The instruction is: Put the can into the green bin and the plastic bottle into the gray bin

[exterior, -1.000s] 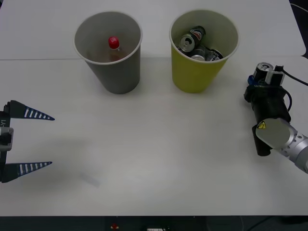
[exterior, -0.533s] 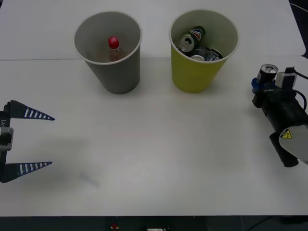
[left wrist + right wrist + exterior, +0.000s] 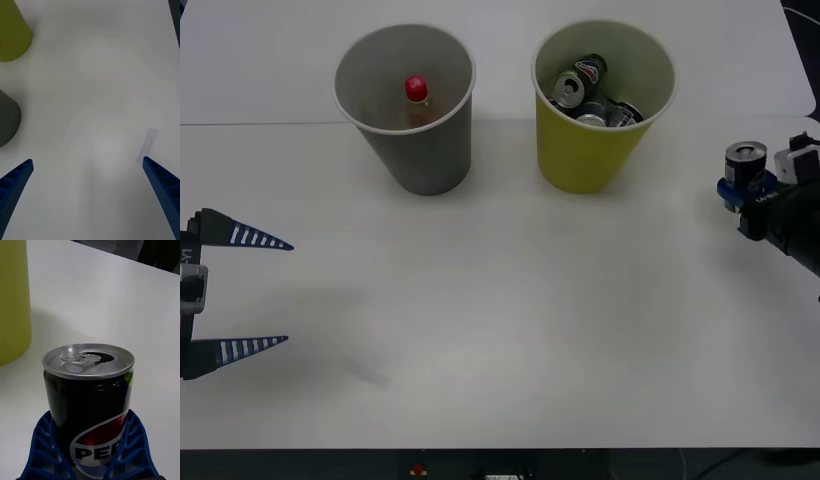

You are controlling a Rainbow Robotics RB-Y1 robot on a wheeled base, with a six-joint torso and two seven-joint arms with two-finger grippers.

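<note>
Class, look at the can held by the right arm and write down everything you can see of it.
The can is small, black and glossy, seemingly metal, with a silver top whose tab opening looks open. A red, white and blue Pepsi logo shows on its side, with a sliver of green near the rim. It stands upright, clamped low between the blue ribbed jaws of the right gripper, at the table's right edge, beside the yellow-green bin but apart from it.

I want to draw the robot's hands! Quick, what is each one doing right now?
Left gripper: open, holding nothing, hovering over the table's left side.
Right gripper: shut on the can, upright, at the table's right edge, beside the yellow-green bin.
</note>
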